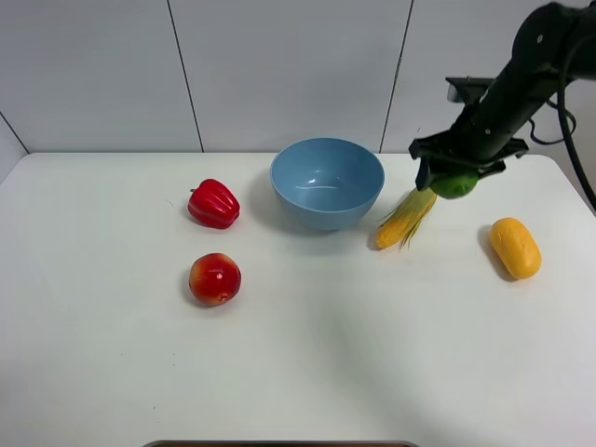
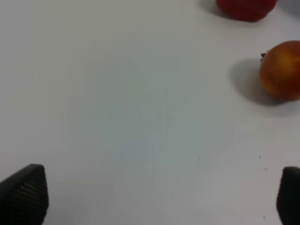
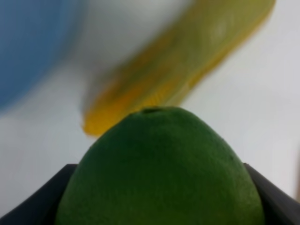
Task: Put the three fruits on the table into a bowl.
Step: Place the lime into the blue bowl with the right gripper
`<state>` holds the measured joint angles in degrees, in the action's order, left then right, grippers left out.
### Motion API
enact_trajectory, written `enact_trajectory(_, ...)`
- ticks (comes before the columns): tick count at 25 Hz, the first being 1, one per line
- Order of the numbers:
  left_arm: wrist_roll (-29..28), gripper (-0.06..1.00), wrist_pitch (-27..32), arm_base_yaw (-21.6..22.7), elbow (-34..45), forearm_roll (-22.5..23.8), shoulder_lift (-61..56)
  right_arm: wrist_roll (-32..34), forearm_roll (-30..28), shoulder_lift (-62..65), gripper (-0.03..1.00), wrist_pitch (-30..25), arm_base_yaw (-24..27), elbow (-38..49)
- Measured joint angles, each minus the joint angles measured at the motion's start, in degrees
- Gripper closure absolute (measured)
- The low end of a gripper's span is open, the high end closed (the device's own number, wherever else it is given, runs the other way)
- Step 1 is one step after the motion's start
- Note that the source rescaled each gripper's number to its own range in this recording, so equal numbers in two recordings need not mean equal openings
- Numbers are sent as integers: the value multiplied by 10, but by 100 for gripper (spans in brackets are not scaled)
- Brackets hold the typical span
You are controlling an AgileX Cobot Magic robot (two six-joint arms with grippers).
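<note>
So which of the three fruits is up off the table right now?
The small green lime, clamped in the right gripper above the corn cob. The yellow-orange mango and the red-and-yellow round fruit both lie on the white table.

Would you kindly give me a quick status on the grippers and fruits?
Right gripper shut on lime, raised right of bowl. Left gripper open over table. Apple, mango on table. Corn cob lying between lime and bowl.
</note>
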<state>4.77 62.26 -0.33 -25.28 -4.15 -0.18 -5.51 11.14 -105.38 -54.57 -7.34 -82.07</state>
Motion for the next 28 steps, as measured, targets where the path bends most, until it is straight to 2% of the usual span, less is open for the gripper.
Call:
enact_trajectory(8, 0, -6, 0, 0, 0, 0, 0, -1, 9, -22, 83, 9, -83, -129)
enact_trajectory(13, 0, -6, 0, 0, 0, 0, 0, -1, 11, -92, 83, 33, -120, -166)
enact_trajectory(18, 0, -6, 0, 0, 0, 0, 0, -1, 12, -160, 83, 72, -138, -178)
enact_trajectory(28, 0, -6, 0, 0, 0, 0, 0, -1, 10, -215, 83, 105, -143, -187)
